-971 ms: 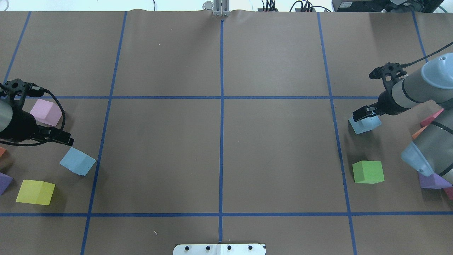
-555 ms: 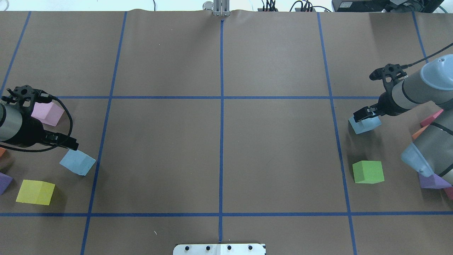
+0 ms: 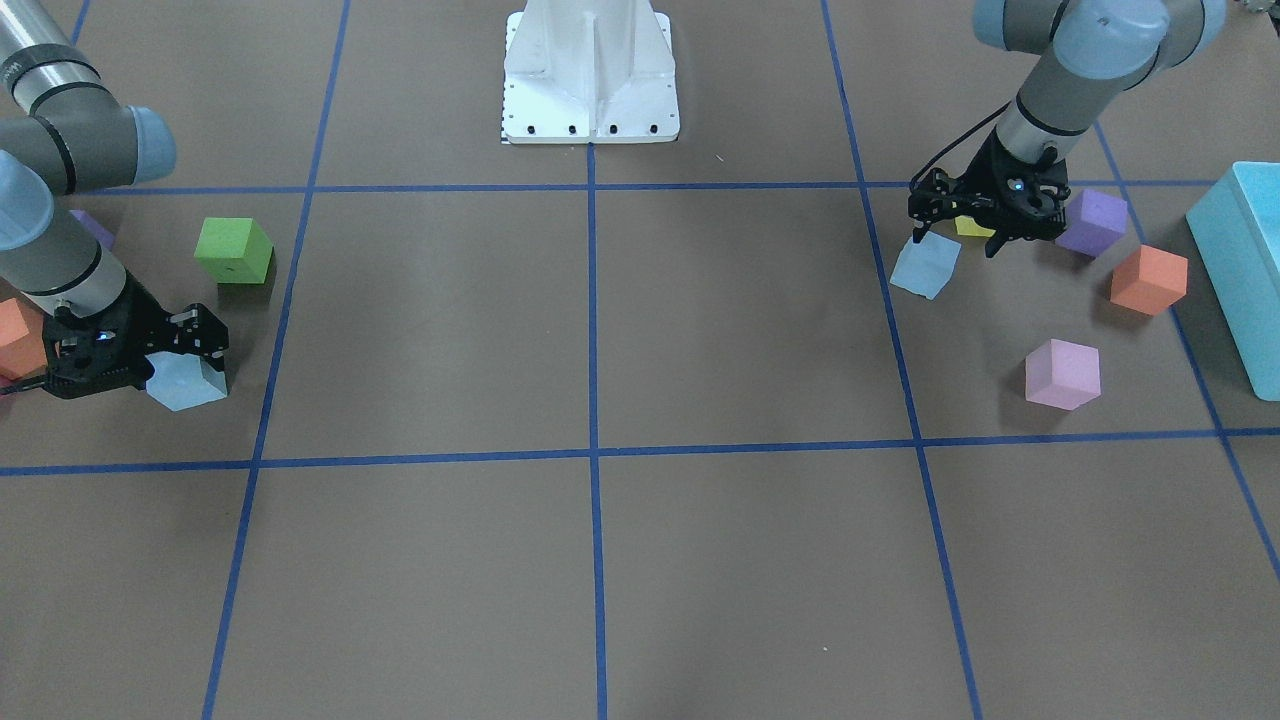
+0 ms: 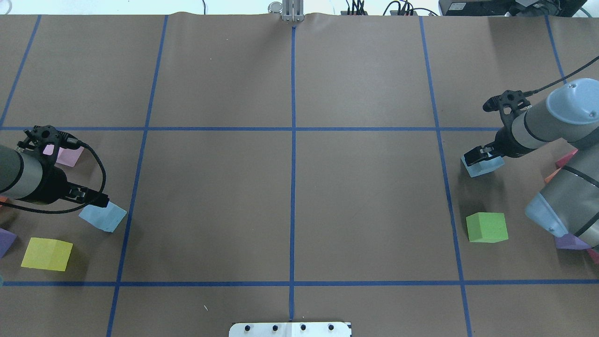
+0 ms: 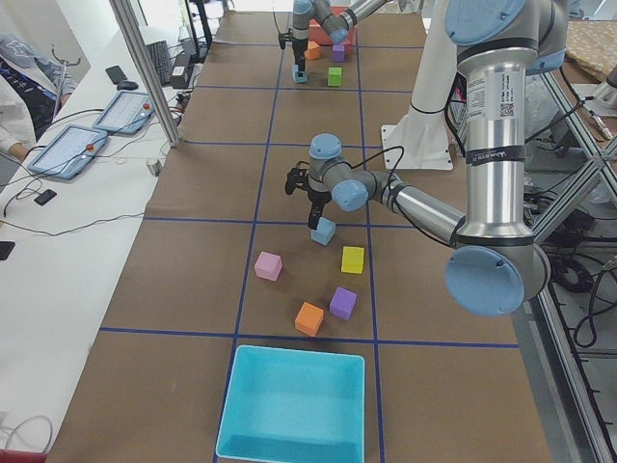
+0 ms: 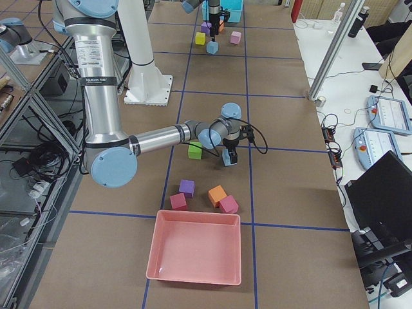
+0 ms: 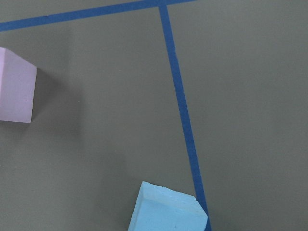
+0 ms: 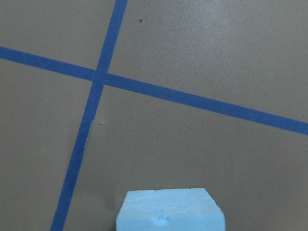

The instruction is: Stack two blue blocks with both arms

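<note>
One blue block (image 4: 104, 216) lies on the brown table at the left, tilted against the grid. My left gripper (image 4: 96, 201) hovers just beside and above it, jaws open and empty. That block shows at the bottom of the left wrist view (image 7: 166, 209) and in the front view (image 3: 925, 265), next to the left gripper (image 3: 958, 240). The second blue block (image 4: 482, 164) lies at the right. My right gripper (image 4: 478, 155) is open, low over it and overlapping its top; whether it touches is unclear. This block also shows in the right wrist view (image 8: 169, 211) and the front view (image 3: 185, 382).
Left side: pink cube (image 4: 70, 156), yellow cube (image 4: 47, 253), purple cube (image 4: 5, 241), turquoise bin (image 3: 1240, 260). Right side: green cube (image 4: 486, 227), purple cube (image 4: 568, 241), red cube (image 4: 568, 157), pink bin (image 6: 196, 254). The white base (image 3: 590, 70) stands at the near middle edge.
My left gripper has moved right and nearer, up to the left blue block. My right gripper has shifted slightly left over its block. Neither block has moved.
</note>
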Available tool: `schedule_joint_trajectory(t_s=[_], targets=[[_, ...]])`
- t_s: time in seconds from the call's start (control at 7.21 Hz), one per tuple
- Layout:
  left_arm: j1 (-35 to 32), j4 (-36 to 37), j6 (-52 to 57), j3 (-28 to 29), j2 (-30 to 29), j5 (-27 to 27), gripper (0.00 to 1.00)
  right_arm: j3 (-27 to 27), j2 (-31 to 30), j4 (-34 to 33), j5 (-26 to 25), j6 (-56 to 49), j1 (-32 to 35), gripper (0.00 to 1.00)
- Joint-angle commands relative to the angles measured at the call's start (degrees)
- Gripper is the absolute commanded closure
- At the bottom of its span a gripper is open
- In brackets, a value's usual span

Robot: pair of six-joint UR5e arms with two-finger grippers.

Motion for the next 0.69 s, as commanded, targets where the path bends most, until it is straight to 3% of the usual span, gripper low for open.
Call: schedule_joint_trajectory(t_s=[0.0, 0.28, 0.55], targets=[[0.7, -0.3, 0.5, 0.0, 0.2, 0.6, 0.02, -0.2, 0.1, 0.0, -0.1, -0.2, -0.3, 0.2], [0.8, -1.0, 3.2, 0.2, 1.0, 0.8, 0.02, -0.2, 0.1, 0.3, -0.1, -0.2, -0.3, 0.35], [2.3, -1.0, 4.0, 0.4, 0.9, 1.6, 0.02, -0.1, 0.4, 0.3, -0.2, -0.5, -0.3, 0.36]])
